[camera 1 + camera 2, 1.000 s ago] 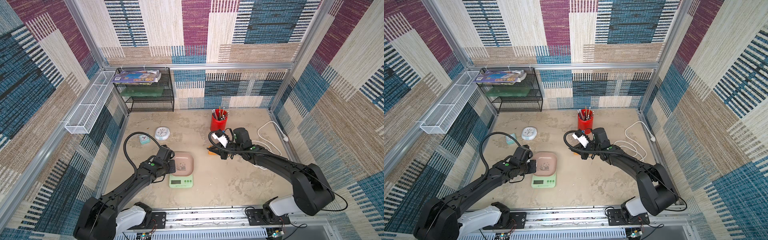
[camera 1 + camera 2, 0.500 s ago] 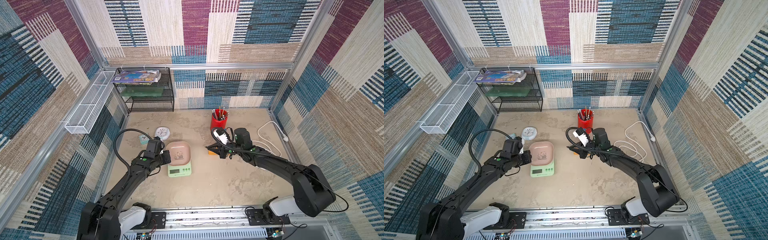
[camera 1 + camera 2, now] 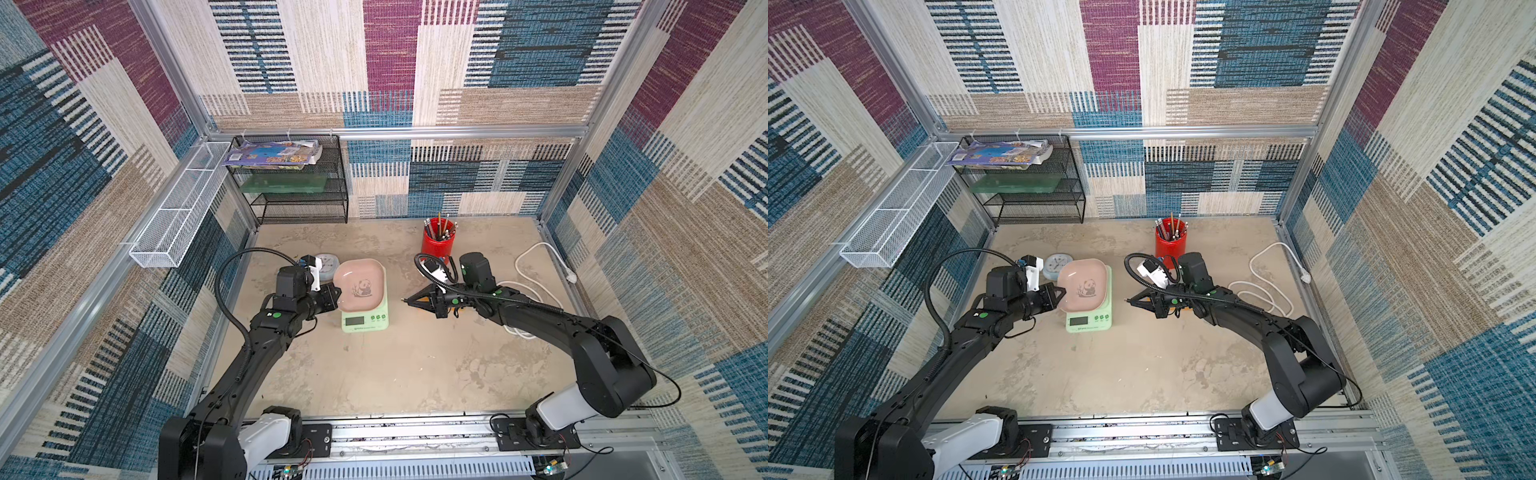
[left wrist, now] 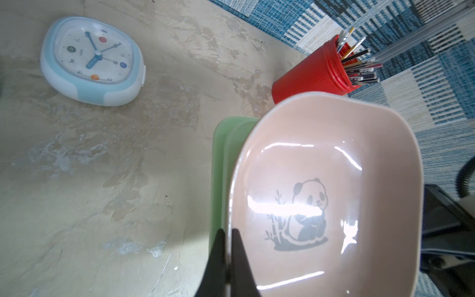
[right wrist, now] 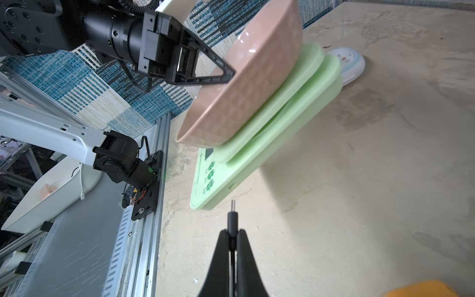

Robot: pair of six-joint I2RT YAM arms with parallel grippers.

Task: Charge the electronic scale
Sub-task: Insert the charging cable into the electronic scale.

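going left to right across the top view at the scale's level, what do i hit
left gripper → electronic scale → charging plug → right gripper holding it → white cable

The electronic scale (image 3: 376,321) is mint green, its tray (image 3: 360,286) pink with a panda print, the cup (image 3: 437,250) red.

Mint-green electronic scale (image 3: 365,322) under pink panda tray (image 3: 360,286), held above table (image 3: 415,374).
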